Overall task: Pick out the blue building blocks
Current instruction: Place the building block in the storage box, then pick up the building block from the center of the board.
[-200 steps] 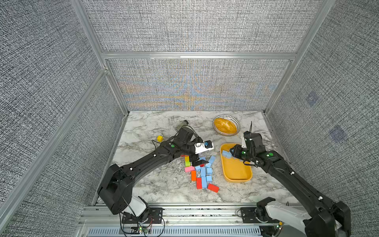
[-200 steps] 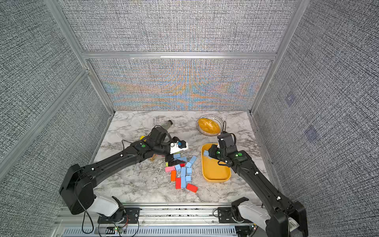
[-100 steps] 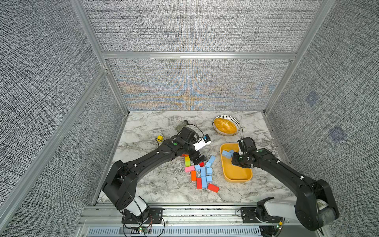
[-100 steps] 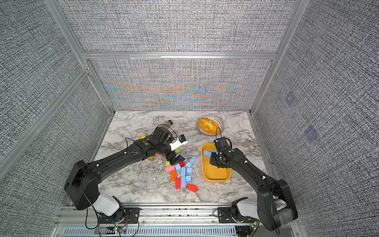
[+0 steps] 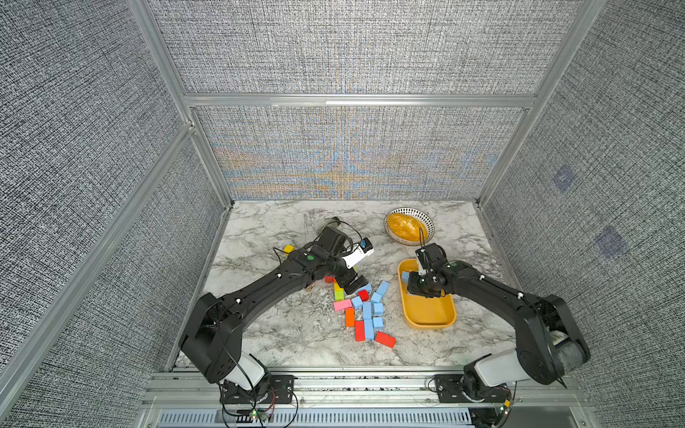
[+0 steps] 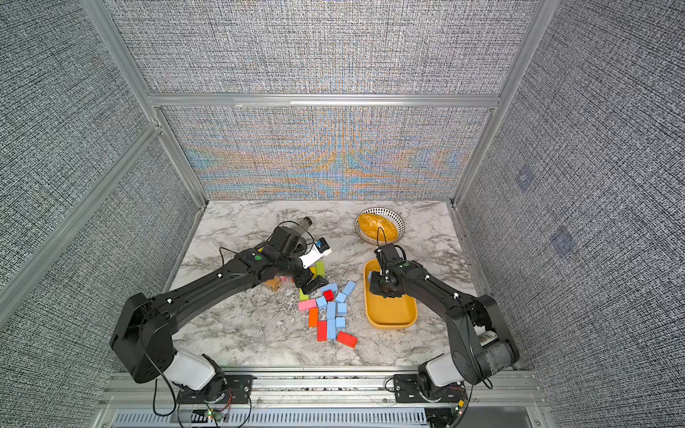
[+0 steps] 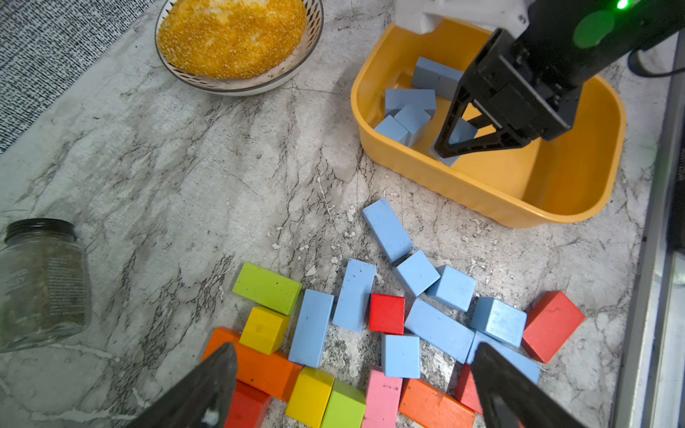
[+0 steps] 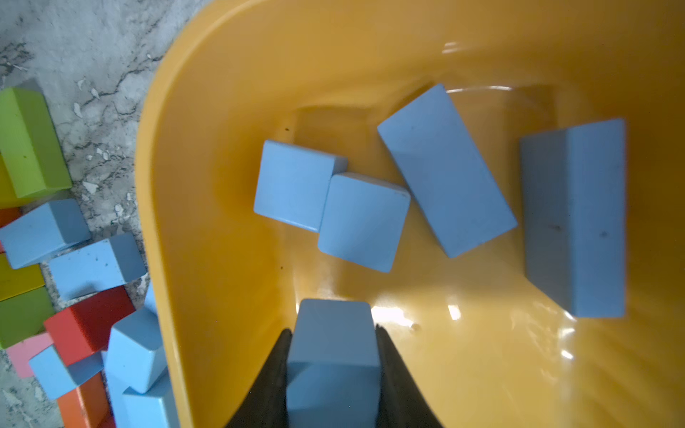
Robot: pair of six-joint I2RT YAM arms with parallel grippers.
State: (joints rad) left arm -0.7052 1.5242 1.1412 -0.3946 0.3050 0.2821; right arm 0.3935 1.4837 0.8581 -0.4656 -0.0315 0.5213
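Note:
Several blue building blocks (image 5: 367,315) (image 6: 335,311) (image 7: 437,329) lie on the marble among red, orange, yellow, green and pink ones. More blue blocks (image 8: 444,170) rest inside the yellow tray (image 5: 437,322) (image 6: 393,322) (image 7: 482,200) (image 8: 222,111). My right gripper (image 8: 333,333) (image 5: 415,289) (image 7: 456,144) is down inside the tray near its far end, shut on a blue block (image 8: 333,355) whose lower end sits close to the tray floor. My left gripper (image 7: 352,355) (image 5: 356,285) hangs open well above the far edge of the pile, with nothing between its fingers.
A patterned bowl of orange-yellow food (image 5: 407,226) (image 7: 233,37) stands behind the tray. A glass jar (image 5: 333,223) (image 7: 40,281) lies at the back beside the left arm. A lone yellow block (image 5: 288,248) sits to the left. Enclosure walls ring the table.
My right gripper has sunk from above the tray's far rim down into the tray, still holding the blue block. The left wrist has pulled back slightly over the pile.

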